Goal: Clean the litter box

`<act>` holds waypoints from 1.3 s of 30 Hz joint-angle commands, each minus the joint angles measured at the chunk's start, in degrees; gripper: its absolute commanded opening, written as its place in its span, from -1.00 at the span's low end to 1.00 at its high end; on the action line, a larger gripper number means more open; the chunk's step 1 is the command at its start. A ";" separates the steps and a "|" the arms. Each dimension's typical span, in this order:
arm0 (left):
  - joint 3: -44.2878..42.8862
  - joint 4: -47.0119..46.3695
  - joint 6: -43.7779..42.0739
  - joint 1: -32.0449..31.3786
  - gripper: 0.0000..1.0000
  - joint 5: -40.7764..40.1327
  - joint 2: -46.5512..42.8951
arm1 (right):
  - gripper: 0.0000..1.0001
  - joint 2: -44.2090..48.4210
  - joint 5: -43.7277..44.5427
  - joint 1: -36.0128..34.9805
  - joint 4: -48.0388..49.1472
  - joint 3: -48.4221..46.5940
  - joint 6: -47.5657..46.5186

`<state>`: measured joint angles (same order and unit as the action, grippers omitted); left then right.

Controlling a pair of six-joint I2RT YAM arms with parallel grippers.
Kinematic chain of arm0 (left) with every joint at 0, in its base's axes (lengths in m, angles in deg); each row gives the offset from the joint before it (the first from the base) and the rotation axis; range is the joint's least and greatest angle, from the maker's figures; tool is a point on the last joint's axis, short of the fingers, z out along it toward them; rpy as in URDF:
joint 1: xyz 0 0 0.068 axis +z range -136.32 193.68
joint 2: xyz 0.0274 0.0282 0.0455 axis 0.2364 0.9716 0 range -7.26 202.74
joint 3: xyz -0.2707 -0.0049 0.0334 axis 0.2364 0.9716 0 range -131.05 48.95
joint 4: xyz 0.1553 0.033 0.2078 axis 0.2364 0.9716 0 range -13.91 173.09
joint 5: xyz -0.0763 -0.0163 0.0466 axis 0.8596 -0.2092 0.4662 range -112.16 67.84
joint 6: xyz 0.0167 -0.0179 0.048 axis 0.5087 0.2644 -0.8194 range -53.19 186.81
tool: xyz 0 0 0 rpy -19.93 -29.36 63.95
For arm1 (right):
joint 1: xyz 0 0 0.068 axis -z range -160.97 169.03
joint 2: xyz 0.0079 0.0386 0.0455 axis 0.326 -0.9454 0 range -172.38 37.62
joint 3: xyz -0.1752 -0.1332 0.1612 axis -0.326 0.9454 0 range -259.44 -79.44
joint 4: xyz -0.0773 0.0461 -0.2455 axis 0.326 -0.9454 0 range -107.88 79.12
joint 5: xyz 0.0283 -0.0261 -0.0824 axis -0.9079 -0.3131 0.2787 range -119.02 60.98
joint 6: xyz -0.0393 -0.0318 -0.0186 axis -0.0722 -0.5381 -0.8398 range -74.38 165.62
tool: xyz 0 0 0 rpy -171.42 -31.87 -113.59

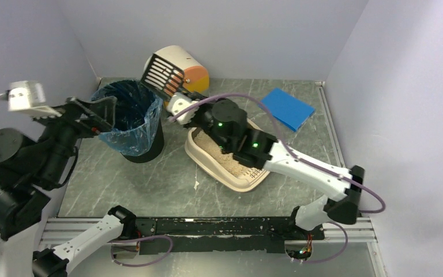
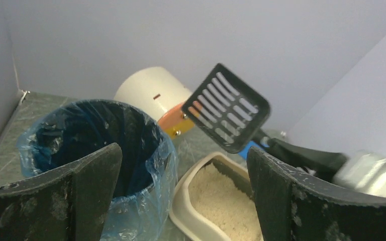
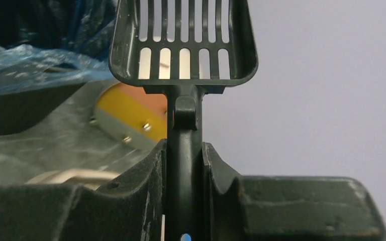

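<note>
The beige litter box (image 1: pixel 198 151) with tan litter lies mid-table, partly under my right arm; its rim (image 2: pixel 193 210) and litter also show in the left wrist view. My right gripper (image 1: pixel 189 96) is shut on the handle of a black slotted scoop (image 1: pixel 162 75), held raised beside the bin's far right edge. The scoop (image 3: pixel 183 40) looks empty, and its handle is pinched between the fingers of the right gripper (image 3: pixel 183 153). My left gripper (image 1: pixel 99 117) hovers open at the bin's left rim, and in its wrist view the left gripper (image 2: pixel 183 150) holds nothing.
A black round bin (image 1: pixel 128 118) with blue liner stands left of the box. A white cylindrical drawer unit (image 1: pixel 176 59) with an orange front lies behind the scoop. A blue flat pad (image 1: pixel 287 108) rests at the back right. Walls enclose three sides.
</note>
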<state>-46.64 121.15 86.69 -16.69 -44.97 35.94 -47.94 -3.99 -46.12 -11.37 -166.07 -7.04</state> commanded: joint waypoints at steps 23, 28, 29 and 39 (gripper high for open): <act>8.76 -12.24 4.27 -0.19 0.40 32.43 23.27 | -1.00 19.68 -14.67 8.99 -44.36 9.17 55.39; 11.69 -13.45 5.03 -0.88 0.36 35.08 27.64 | -1.00 19.83 -15.68 9.54 -44.88 8.15 56.66; 12.08 -13.56 5.04 -1.18 0.35 35.51 28.32 | -1.00 20.13 -16.37 9.58 -44.74 7.86 56.78; 14.86 -13.26 3.91 -5.09 0.31 32.96 34.93 | -0.95 21.74 -17.18 9.73 -44.72 5.69 57.51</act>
<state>-32.54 109.26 90.84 -20.39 -12.38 69.03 -28.07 -21.10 -36.80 -56.29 -158.57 49.41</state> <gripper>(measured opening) 0.660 0.263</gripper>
